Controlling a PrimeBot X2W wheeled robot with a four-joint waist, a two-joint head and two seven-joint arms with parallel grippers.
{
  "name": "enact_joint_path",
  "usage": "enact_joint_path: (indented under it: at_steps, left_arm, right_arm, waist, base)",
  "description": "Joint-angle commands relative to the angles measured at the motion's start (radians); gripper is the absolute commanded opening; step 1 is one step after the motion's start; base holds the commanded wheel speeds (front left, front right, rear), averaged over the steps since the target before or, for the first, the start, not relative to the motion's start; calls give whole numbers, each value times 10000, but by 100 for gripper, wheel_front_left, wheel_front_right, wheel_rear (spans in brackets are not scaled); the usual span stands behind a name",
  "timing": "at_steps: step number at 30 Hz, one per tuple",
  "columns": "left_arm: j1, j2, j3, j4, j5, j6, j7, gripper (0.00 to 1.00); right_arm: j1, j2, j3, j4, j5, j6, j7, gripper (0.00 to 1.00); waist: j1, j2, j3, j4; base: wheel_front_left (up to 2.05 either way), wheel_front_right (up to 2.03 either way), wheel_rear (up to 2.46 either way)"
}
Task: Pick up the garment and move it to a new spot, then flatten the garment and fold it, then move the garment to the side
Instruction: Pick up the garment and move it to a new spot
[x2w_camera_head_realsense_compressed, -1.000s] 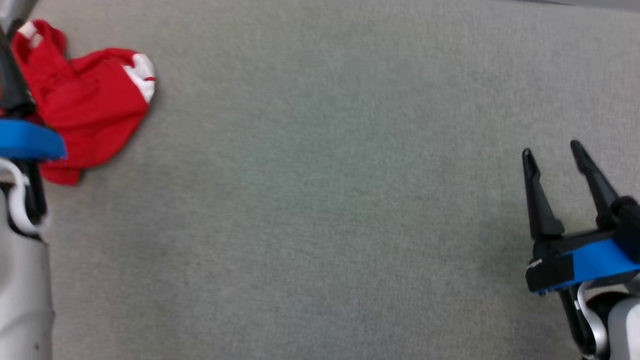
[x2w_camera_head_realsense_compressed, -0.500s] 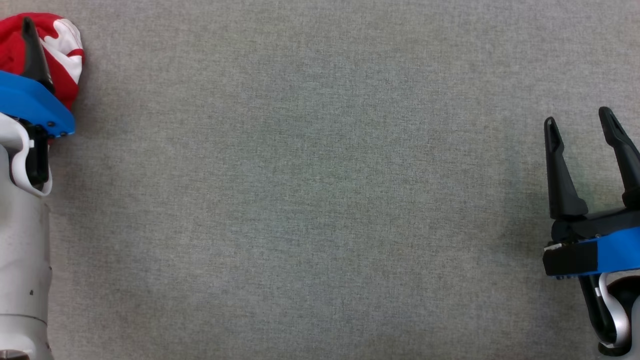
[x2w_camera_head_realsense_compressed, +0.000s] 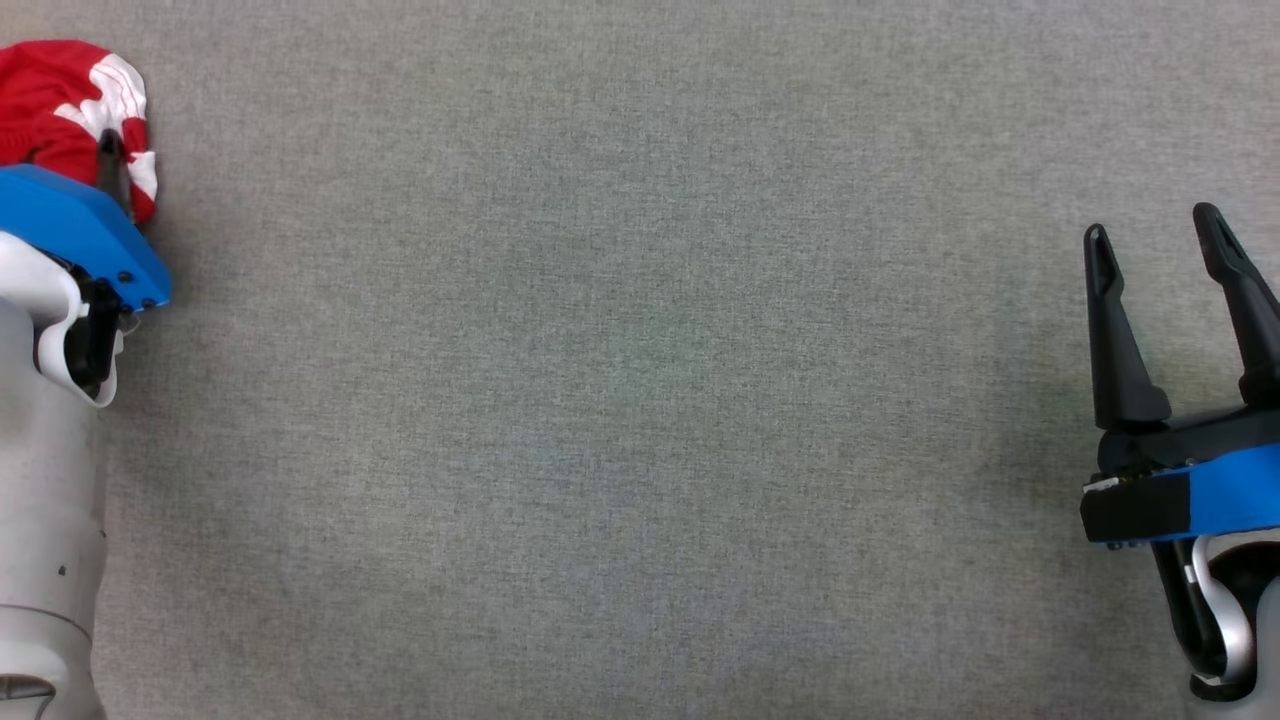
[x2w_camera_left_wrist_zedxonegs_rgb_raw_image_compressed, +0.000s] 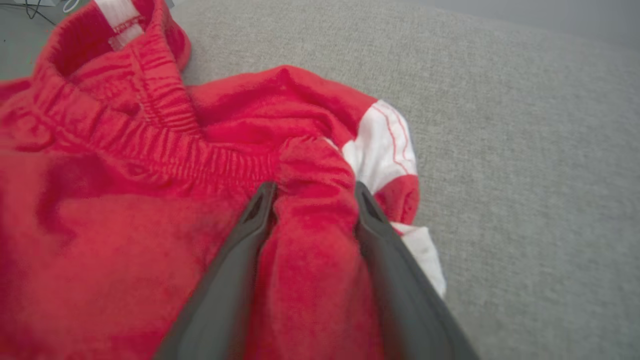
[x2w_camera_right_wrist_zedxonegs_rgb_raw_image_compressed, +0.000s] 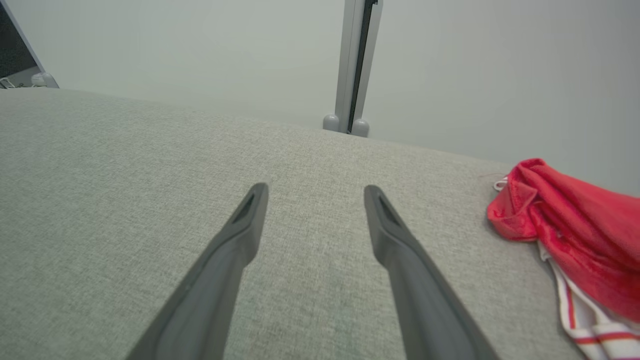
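Grey counter (x2w_camera_head_realsense_compressed: 640, 400) is carrying the garment (x2w_camera_left_wrist_zedxonegs_rgb_raw_image_compressed: 125, 225); left gripper (x2w_camera_left_wrist_zedxonegs_rgb_raw_image_compressed: 314, 189) is straddling a bunched fold, grip unclear; right gripper (x2w_camera_head_realsense_compressed: 1152, 221) is hovering wide open.

The garment (x2w_camera_left_wrist_zedxonegs_rgb_raw_image_compressed: 100, 225) is soft red knitted cloth, matt and slightly fuzzy, with smoother white panels and a puckered elastic waistband (x2w_camera_left_wrist_zedxonegs_rgb_raw_image_compressed: 165, 150). The table covering (x2w_camera_head_realsense_compressed: 640, 400) is grey woven fabric, matt and finely grained. The fingers (x2w_camera_left_wrist_zedxonegs_rgb_raw_image_compressed: 225, 280) of the left gripper (x2w_camera_left_wrist_zedxonegs_rgb_raw_image_compressed: 312, 192) and the right gripper (x2w_camera_right_wrist_zedxonegs_rgb_raw_image_compressed: 315, 192) look like dark matt plastic with smooth faces, the blue housing (x2w_camera_head_realsense_compressed: 70, 225) is smooth plastic with a faint sheen, and the pale forearm (x2w_camera_head_realsense_compressed: 45, 500) is a satin grey shell.
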Motion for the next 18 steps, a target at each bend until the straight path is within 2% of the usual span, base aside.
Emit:
enact_joint_path:
  at_steps: [1,9,18]
  left_arm:
    - [309,-94,-141,358,-62,-57,122,0]
    - [-37,248,-365,107,12,-76,-971,0]
    - [-651,373,-982,-953,538,-80,-2578,0]
  right_arm:
    - [-101,37,23,76,-2,6,-88,100]
    - [29,212,-21,570,159,6,-384,100]
    - [400,500,-33,1474,424,6,-918,100]
  waist:
    - [0,-1,-120,-77]
    - [0,-1,-824,-388]
    - [0,-1,-2066,-834]
  base:
    - [0,0,0]
    - [0,0,0]
    - [0,0,0]
